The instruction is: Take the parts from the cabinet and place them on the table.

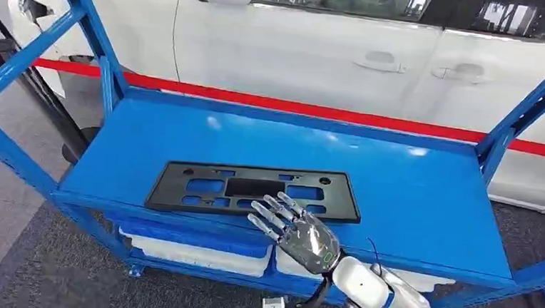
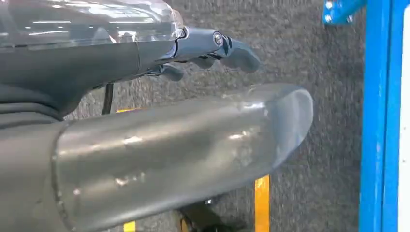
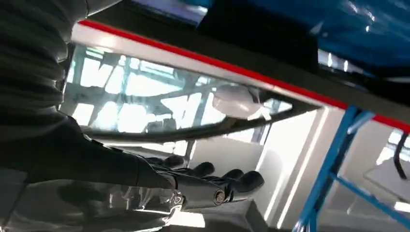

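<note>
A flat black plastic part [image 1: 253,191] with rectangular cut-outs lies on the blue cabinet shelf [image 1: 411,184], near its front edge. My right hand [image 1: 295,231] hovers just above the part's front right section, palm down, fingers spread, holding nothing. In the right wrist view the same right hand [image 3: 193,186] reaches out with its fingers extended. My left hand [image 2: 159,125] hangs low over grey carpet beside a blue lower front rail of the cabinet [image 2: 379,121], its fingers loosely extended with nothing in them.
Blue frame posts [image 1: 91,29] rise at both ends of the shelf. White and blue bins [image 1: 192,245] sit on the level below. A white car [image 1: 319,42] stands behind a red barrier strip [image 1: 329,112]. A dark stand [image 1: 38,90] leans at the left.
</note>
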